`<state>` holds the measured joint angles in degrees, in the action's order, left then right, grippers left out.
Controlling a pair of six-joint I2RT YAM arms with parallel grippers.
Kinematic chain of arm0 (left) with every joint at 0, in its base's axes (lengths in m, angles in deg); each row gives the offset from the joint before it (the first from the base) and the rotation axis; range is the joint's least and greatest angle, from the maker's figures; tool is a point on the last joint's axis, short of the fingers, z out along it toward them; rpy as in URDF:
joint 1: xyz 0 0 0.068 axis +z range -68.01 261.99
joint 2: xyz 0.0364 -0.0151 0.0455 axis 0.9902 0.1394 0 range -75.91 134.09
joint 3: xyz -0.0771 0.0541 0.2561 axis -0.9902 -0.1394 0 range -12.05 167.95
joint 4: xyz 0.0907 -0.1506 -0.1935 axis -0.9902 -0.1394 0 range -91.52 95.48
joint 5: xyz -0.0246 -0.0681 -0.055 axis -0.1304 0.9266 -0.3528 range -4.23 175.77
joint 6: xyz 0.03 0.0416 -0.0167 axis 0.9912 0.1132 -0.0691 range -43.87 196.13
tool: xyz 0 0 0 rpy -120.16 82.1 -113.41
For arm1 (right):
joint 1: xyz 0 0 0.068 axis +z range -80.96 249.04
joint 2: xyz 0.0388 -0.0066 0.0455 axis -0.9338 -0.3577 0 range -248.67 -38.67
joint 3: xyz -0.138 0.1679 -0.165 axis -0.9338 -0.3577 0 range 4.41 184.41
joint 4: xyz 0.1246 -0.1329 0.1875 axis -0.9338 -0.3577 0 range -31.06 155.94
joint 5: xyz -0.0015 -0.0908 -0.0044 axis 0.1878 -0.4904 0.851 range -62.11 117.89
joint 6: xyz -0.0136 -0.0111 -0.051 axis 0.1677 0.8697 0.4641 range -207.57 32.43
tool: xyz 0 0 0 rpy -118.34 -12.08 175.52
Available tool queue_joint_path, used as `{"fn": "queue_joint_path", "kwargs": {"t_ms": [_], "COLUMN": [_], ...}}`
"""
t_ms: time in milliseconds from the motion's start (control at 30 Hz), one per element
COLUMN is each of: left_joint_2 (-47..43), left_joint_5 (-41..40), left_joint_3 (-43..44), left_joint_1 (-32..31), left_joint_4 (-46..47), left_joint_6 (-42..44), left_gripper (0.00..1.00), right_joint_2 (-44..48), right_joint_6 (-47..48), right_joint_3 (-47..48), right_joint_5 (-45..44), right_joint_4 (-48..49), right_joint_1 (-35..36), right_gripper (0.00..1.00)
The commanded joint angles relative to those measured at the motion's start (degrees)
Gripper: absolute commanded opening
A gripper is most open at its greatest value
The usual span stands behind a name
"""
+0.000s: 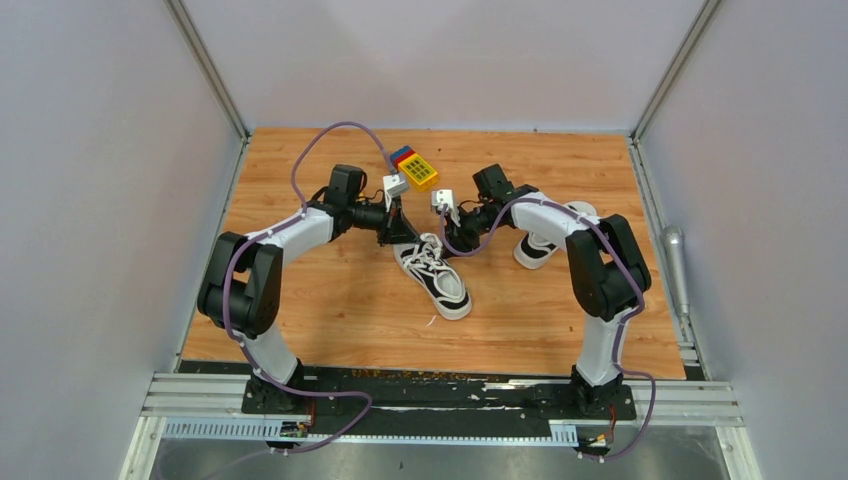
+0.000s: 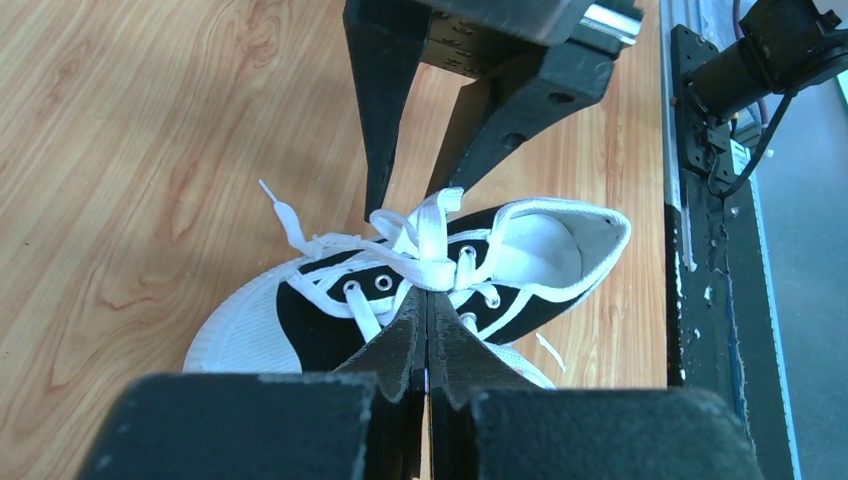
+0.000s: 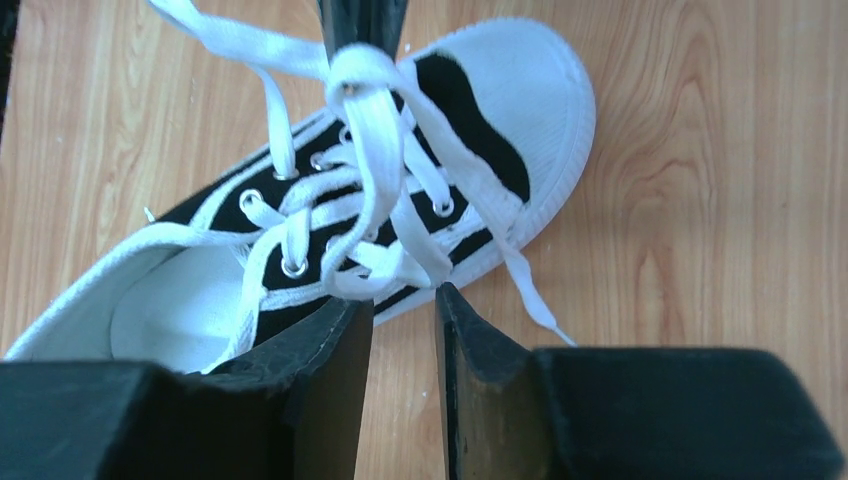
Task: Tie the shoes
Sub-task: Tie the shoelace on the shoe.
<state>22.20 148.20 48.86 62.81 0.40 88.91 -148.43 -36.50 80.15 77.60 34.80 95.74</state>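
Your left jaws are pinched shut on the lace [image 2: 432, 235] of the shoe [image 2: 315, 335]; your right jaws stand part open, empty.

Black arms [image 1: 255, 285], white sleeves [image 1: 300, 232], looping purple cables [image 1: 318, 143].

1. Yellow, red and blue toy blocks [image 1: 415, 168] sit clustered just beyond the jaws.
2. A grey metal cylinder [image 1: 676, 262] lies well right of the jaws, off the wooden table [image 1: 330, 310].
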Motion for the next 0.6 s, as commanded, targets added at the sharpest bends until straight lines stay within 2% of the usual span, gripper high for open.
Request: {"fn": "queue_joint_path", "kwargs": {"t_ms": [0,333,567], "left_joint_2": [-2.3,-1.5,-1.2], "left_joint_5": [0.5,0.7,1.2], "left_joint_3": [0.5,0.4,0.9], "left_joint_1": [0.4,0.4,0.5], "left_joint_4": [0.9,2.9,1.5], "left_joint_6": [0.7,-0.6,0.9], "left_gripper": [0.0,0.0,0.0], "right_joint_2": [-0.2,-1.8,1.4], "right_joint_6": [0.9,0.7,8.4], "right_joint_3": [3.4,4.2,1.6], "right_joint_5": [7.4,6.9,4.5], "right_joint_4": [-0.1,-0.2,-2.6], "right_joint_1": [0.1,0.1,-1.5], "right_gripper": [0.31,0.35,0.4]}}
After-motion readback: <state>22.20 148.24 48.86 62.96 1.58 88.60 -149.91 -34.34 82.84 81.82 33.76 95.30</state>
